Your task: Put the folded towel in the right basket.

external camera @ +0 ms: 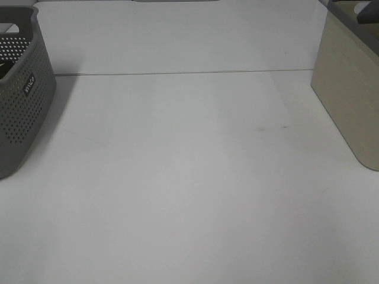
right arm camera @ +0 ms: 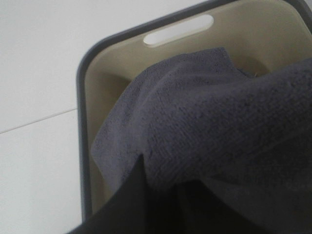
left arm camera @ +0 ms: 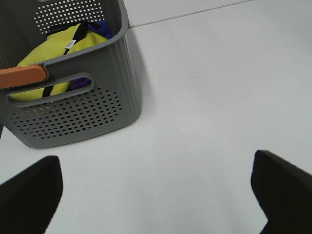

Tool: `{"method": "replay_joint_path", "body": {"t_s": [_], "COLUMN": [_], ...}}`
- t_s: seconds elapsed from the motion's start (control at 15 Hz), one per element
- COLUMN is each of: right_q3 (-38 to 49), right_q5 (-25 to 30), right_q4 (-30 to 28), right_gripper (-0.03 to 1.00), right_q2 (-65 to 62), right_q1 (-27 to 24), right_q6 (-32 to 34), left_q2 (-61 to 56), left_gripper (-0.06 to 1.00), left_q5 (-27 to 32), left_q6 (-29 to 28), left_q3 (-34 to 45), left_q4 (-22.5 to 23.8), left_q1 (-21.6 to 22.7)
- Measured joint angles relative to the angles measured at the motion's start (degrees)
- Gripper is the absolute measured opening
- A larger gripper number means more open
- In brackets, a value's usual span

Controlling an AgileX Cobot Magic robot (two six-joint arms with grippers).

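The folded towel (right arm camera: 209, 131) is dark grey and fills most of the right wrist view. It hangs over the inside of the right basket (right arm camera: 122, 58), which is beige with a dark rim and a handle slot. My right gripper (right arm camera: 165, 200) is mostly hidden under the towel and looks shut on it. In the exterior high view the right basket (external camera: 349, 94) stands at the right edge, and neither gripper shows there. My left gripper (left arm camera: 156, 170) is open and empty above the bare table, near the left basket (left arm camera: 97, 112).
The left basket (external camera: 21, 100) is grey and perforated and holds yellow (left arm camera: 53, 48) and purple cloths. An orange piece (left arm camera: 22, 76) lies across its rim. A table seam (external camera: 177, 73) runs across the back of the white tabletop.
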Motion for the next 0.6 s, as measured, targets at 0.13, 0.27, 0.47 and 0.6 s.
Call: {"method": "replay_joint_path", "body": {"t_s": [0.13,0.27,0.47,0.6], "right_q3": [0.0,0.0,0.0,0.0], "right_q5": [2.7,5.9,7.6,7.7], "right_q4": [-0.6,-2.9,-4.4,-3.0], "right_gripper": [0.16,0.51,0.75,0.77], "right_q2": [4.5,8.4,9.3,8.1], "right_q1": [-0.2,-0.2,-0.2,0.2], "right_q6": [2.7,4.4,4.4,4.4], "left_q2": [0.0,0.0,0.0,0.0], "left_gripper": [0.99,0.99,0.99,0.99], "left_q5": [0.0,0.0,0.0,0.0], "left_q6": [0.0,0.0,0.0,0.0], "left_q3": [0.0,0.0,0.0,0.0], "left_q4": [0.0,0.0,0.0,0.0], "left_q1": [0.0,0.0,0.0,0.0]}}
